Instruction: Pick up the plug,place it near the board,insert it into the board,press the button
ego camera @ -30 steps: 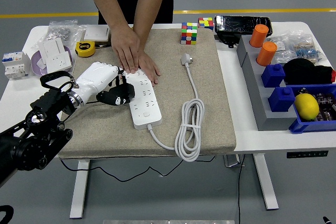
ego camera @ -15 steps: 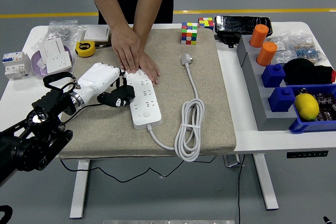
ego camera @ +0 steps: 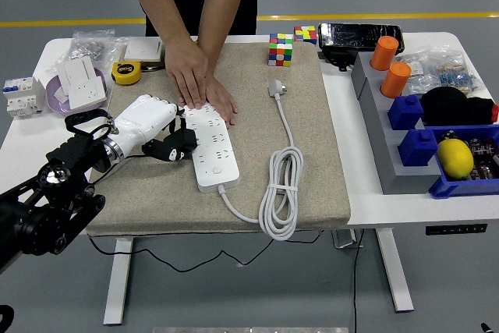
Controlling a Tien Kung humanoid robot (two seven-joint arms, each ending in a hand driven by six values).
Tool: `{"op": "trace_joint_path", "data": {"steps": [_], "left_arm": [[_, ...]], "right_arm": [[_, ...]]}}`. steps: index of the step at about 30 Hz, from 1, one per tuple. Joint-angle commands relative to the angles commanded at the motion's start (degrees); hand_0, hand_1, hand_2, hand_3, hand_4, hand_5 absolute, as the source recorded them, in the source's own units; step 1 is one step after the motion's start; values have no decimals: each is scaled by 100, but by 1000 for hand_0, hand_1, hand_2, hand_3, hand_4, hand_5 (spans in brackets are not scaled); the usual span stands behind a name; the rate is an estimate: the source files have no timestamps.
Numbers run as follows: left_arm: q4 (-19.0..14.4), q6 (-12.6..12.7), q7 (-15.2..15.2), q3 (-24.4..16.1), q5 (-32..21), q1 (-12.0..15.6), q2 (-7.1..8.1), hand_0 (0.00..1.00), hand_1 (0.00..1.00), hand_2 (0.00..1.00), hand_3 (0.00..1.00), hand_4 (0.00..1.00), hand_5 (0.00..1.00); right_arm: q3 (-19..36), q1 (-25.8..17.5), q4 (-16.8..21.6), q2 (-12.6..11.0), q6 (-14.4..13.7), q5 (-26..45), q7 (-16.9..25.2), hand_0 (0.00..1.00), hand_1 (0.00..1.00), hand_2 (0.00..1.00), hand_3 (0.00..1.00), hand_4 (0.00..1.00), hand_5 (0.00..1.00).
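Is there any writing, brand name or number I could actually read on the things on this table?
None can be read.
Power strip: no legible print.
Yellow tape measure: label too small.
Black box: nothing readable.
Bagged parts: too blurred.

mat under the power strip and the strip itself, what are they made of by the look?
Mat: looks like woven fabric or felt, beige, matte; a speckled weave shows and there is no shine. Power strip: likely hard moulded plastic, white and smooth, with crisp edges and socket holes.
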Motion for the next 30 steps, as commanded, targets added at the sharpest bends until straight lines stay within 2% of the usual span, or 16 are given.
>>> {"op": "trace_joint_path", "data": {"steps": [13, 14, 19, 20, 25, 26, 30], "left_arm": [[-9, -81, -23, 30, -68, -46, 6, 487, 369, 308, 346, 459, 105], [-9, -91, -25, 30, -80, -47, 7, 517, 466, 419, 451, 721, 211], [-3, -124, -34, 28, -125, -50, 6, 517, 466, 419, 451, 721, 211], [-3, -125, -35, 20, -135, -52, 5, 583, 686, 663, 569, 784, 235], [-2, -129, -38, -6, -153, -67, 2, 583, 686, 663, 569, 784, 235], [-2, -130, -37, -10, -151, -68, 1, 637, 782, 746, 659, 811, 255], [-4, -135, -33, -12, -142, -68, -5, 637, 782, 746, 659, 811, 255]], "right_arm": [[21, 11, 0, -7, 1, 4, 4, 930, 896, 831, 859, 998, 998], [19, 14, 0, -6, 2, 9, 6, 929, 896, 831, 859, 998, 998], [18, 21, 0, -2, 13, 15, 0, 929, 896, 831, 859, 998, 998], [22, 21, 0, -1, 13, 11, 0, 930, 896, 831, 860, 998, 998], [34, 29, 0, -1, 11, 1, 0, 930, 896, 831, 860, 998, 998], [36, 29, 0, -1, 11, 0, 0, 930, 896, 831, 859, 998, 998], [44, 28, 0, -4, 14, -2, 0, 930, 896, 831, 859, 998, 998]]}}
